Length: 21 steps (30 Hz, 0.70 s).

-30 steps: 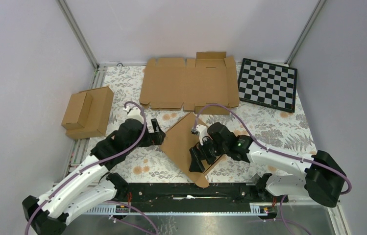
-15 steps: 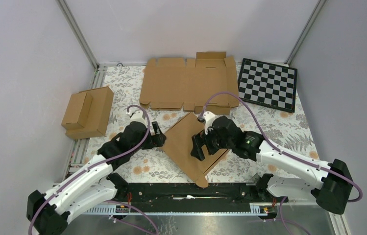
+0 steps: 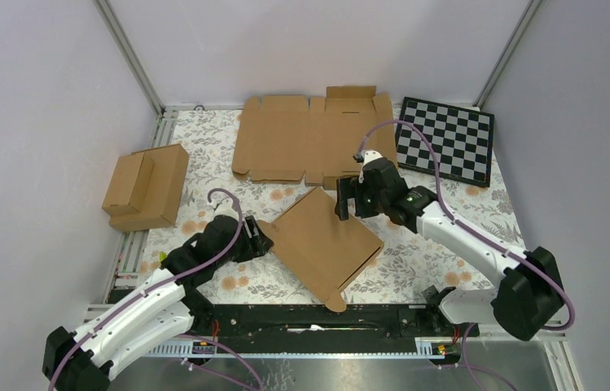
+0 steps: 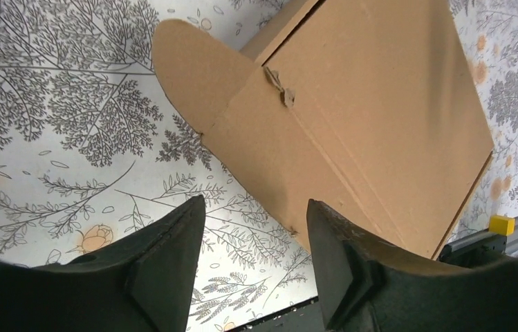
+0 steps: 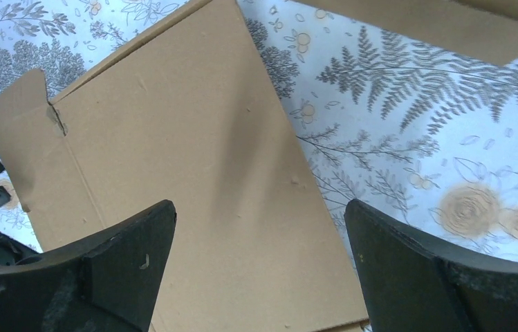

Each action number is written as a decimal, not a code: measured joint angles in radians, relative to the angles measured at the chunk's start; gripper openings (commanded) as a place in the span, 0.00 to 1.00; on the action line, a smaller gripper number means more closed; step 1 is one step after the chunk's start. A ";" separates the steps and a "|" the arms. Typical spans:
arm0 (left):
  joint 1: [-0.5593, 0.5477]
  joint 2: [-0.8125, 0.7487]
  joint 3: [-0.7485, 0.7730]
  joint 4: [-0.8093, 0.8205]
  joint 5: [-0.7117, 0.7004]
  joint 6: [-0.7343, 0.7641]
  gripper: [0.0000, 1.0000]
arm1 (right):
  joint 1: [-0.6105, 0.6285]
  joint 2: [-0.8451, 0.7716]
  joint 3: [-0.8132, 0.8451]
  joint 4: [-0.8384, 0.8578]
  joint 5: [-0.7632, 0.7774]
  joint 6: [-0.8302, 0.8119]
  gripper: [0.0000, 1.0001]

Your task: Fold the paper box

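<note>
The paper box [image 3: 322,244] lies closed and flat on the flowered cloth, turned like a diamond, with a rounded tab at its near corner. It fills the upper right of the left wrist view [image 4: 366,104], with a rounded flap sticking out at the left. My left gripper [image 3: 262,237] sits low at the box's left corner, jaws partly apart, with cloth and the box's edge between the fingertips [image 4: 254,204]. My right gripper [image 3: 342,199] hovers over the box's far corner, wide open and holding nothing [image 5: 259,207]. The box lid [image 5: 193,173] lies below it.
A wide flat cardboard blank [image 3: 313,138] lies at the back. A checkerboard [image 3: 445,140] leans at the back right. Two joined small brown boxes [image 3: 145,187] sit at the left edge. A black rail [image 3: 301,318] runs along the near edge.
My right gripper has lifted off the box's middle and moved back to its far corner. My left gripper has slid nearer along the box's left corner and its jaws have narrowed.
</note>
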 measured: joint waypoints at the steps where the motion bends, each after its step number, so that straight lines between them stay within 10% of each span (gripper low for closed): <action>1: 0.000 0.003 -0.013 0.002 0.010 -0.010 0.58 | -0.007 0.016 0.000 0.005 -0.018 0.003 1.00; 21: 0.008 0.165 -0.187 0.288 0.078 -0.086 0.35 | -0.034 0.164 -0.122 0.094 -0.227 0.010 1.00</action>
